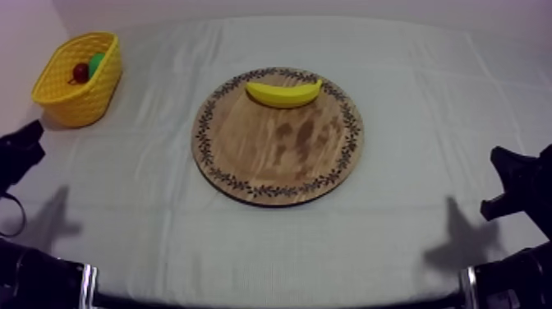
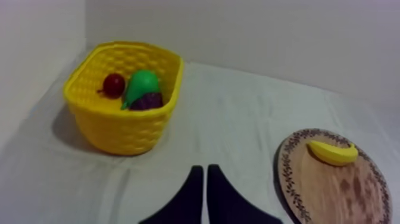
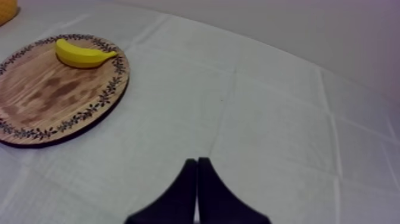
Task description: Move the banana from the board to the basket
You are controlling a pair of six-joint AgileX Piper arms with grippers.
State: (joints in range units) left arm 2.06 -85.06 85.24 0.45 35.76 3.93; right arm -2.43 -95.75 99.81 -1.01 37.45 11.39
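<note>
A yellow banana [image 1: 284,92] lies on the far part of the round wooden board [image 1: 278,156] in the middle of the table. The yellow basket [image 1: 80,80] stands at the far left and holds a small red fruit [image 1: 80,72] and a green pear [image 1: 97,62]. From the left wrist I see the basket [image 2: 125,122], the red fruit [image 2: 113,84], the pear [image 2: 141,87], dark grapes [image 2: 147,101] and the banana [image 2: 332,152]. My left gripper [image 2: 205,169] is shut on nothing, short of the basket. My right gripper [image 3: 197,161] is shut too, well off from the banana [image 3: 82,55] on the board [image 3: 53,101].
Both arms are raised at the table's sides, the left arm [image 1: 20,152] and the right arm [image 1: 517,185]. Grey-white cloth lies bare between them and the board. A pale wall runs behind the table.
</note>
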